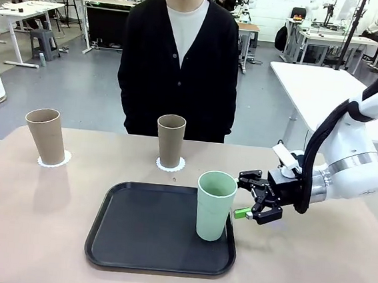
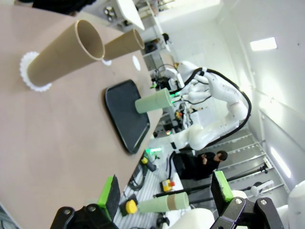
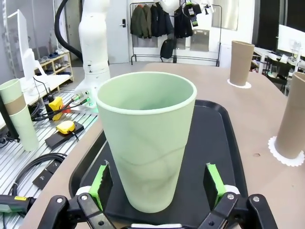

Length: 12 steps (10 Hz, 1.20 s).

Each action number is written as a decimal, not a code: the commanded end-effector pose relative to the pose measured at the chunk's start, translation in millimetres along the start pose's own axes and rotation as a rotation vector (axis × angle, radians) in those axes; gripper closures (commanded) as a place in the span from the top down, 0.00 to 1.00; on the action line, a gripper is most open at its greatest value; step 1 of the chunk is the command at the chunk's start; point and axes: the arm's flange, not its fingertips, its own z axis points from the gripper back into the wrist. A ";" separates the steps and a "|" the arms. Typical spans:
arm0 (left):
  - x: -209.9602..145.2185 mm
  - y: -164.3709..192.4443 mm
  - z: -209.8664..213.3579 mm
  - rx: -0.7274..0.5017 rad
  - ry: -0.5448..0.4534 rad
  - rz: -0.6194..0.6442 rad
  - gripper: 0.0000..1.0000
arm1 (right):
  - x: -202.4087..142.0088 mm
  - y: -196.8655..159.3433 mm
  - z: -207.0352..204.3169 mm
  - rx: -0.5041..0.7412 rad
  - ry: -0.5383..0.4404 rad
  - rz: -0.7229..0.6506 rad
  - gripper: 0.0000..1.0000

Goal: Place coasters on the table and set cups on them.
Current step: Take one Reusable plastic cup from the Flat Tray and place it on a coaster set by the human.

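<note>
A: Where's the mint cup (image 1: 214, 205)?
B: Lower centre-right of the front view, upright on the right end of the black tray (image 1: 140, 234). The right gripper (image 1: 247, 197) is level with it, coming in from the right of the frame, jaws spread wide.
A: Is it gripping?
B: No. In the right wrist view the cup stands between the green pads (image 3: 100, 183), with a gap showing on each side.
A: And the tan cups?
B: One (image 1: 45, 135) at upper left of the front view on a white coaster (image 1: 54, 161), the other (image 1: 170, 140) at upper centre on its own coaster (image 1: 171, 165), in front of the person (image 1: 180, 60) at the far edge of the table (image 1: 26, 233).
A: The left gripper (image 2: 164, 193)?
B: At the bottom edge of the left wrist view, fingers apart, holding nothing, well away from the cups
</note>
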 end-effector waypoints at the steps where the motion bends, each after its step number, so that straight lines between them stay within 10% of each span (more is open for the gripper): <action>1: -0.1 -0.9 1.2 0.008 -0.001 0.014 1.00 | -4.7 -5.6 -9.8 0.002 0.002 0.013 1.00; 12: -0.1 -0.9 1.2 0.008 -0.001 0.014 1.00 | -23.0 -14.1 -53.5 0.083 0.028 -0.023 1.00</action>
